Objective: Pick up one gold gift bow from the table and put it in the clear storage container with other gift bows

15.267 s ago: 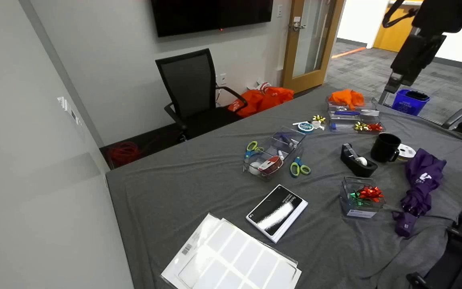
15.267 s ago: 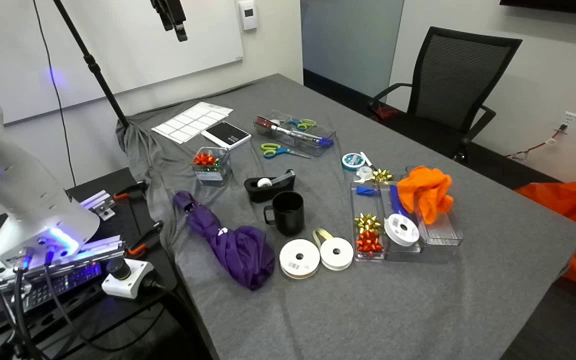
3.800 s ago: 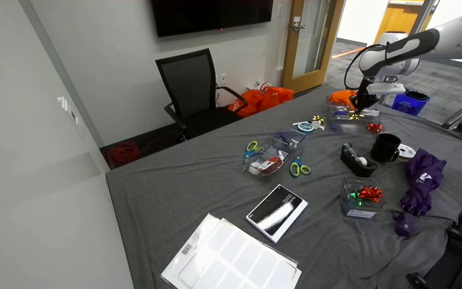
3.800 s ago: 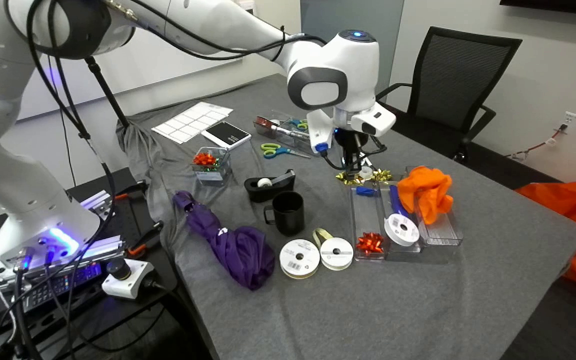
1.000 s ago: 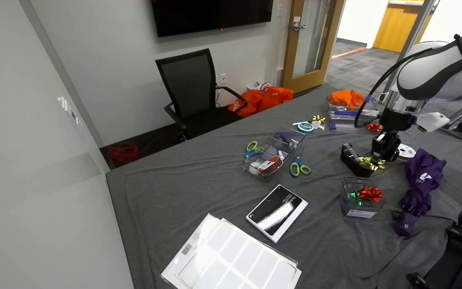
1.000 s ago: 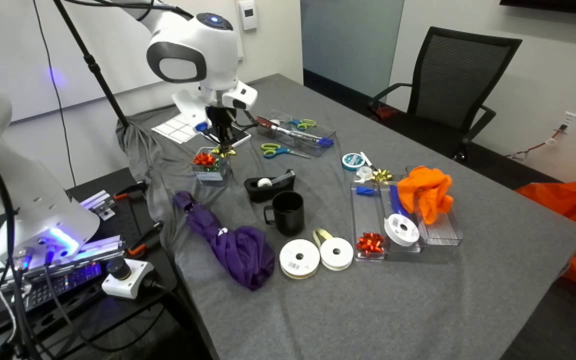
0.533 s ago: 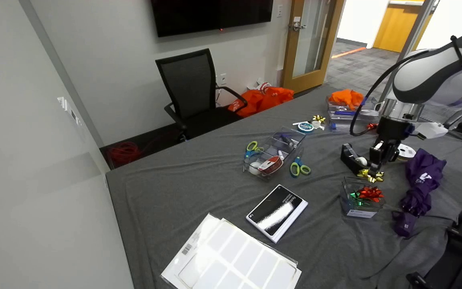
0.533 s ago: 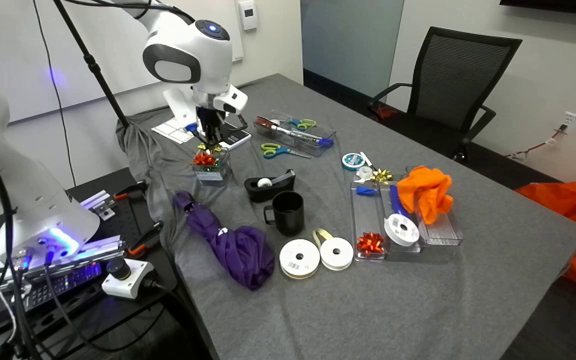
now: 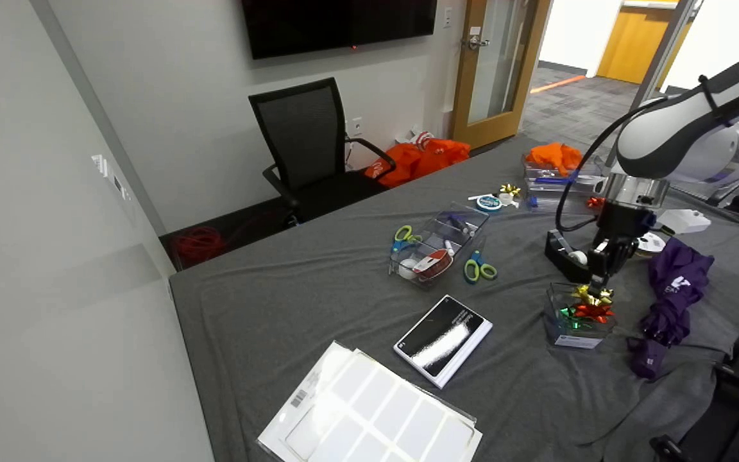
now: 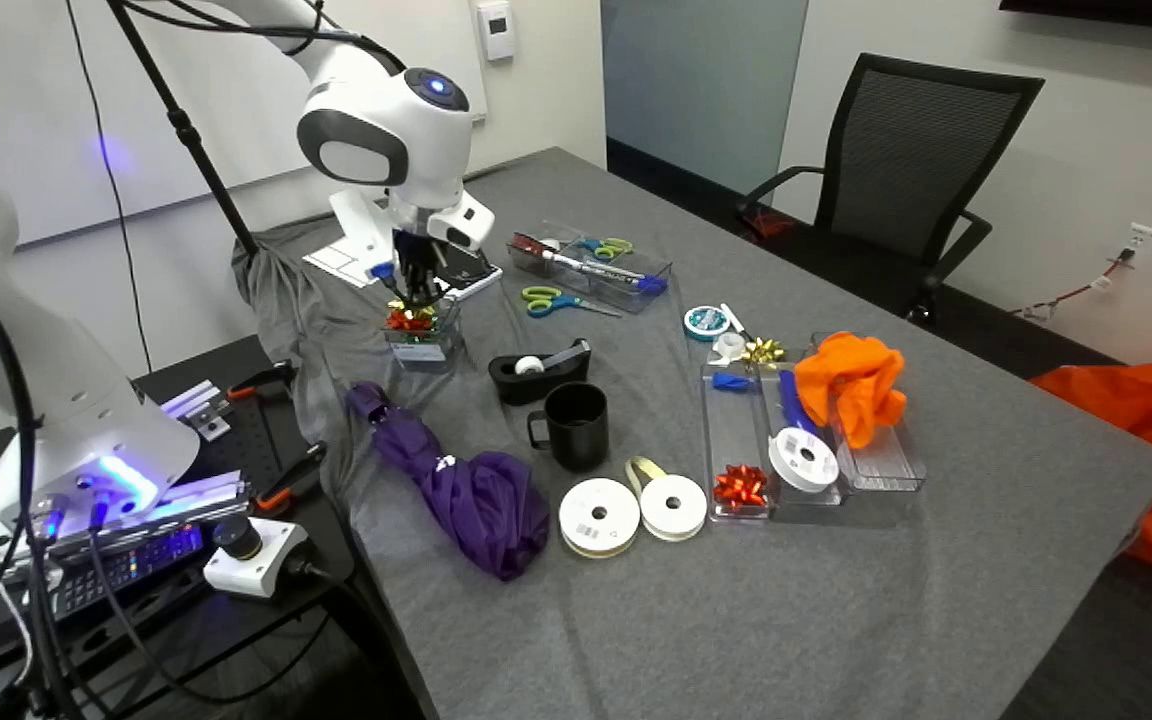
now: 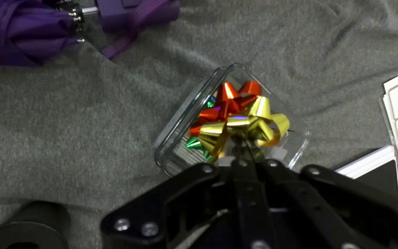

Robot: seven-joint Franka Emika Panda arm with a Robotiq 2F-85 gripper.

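My gripper (image 11: pixel 246 148) is shut on a shiny gold gift bow (image 11: pixel 238 125), its fingertips gripping the bow's near side. The bow hangs over the clear storage container (image 11: pixel 189 111), overlapping a red bow (image 11: pixel 227 95) inside. Green bow loops (image 11: pixel 194 143) show lower in the box. In both exterior views the gold bow (image 9: pixel 586 294) is at the top of the container (image 10: pixel 422 354), right beneath the gripper (image 9: pixel 596 285); whether it touches the red bow I cannot tell. A second gold bow (image 10: pixel 764 351) lies on the table by a tape roll.
Close to the container are a black tape dispenser (image 10: pixel 540 376), a black mug (image 10: pixel 577 428) and a purple umbrella (image 9: pixel 671 292). A black-and-white box (image 9: pixel 443 340) lies on its other side. Farther off stands a clear organizer (image 10: pixel 733 430) with a red bow and an orange cloth (image 10: pixel 854 385).
Earlier the gold bow lay in the far organizer beside a red bow. Over the last second my gripper has carried it past the tape dispenser and down over the container.
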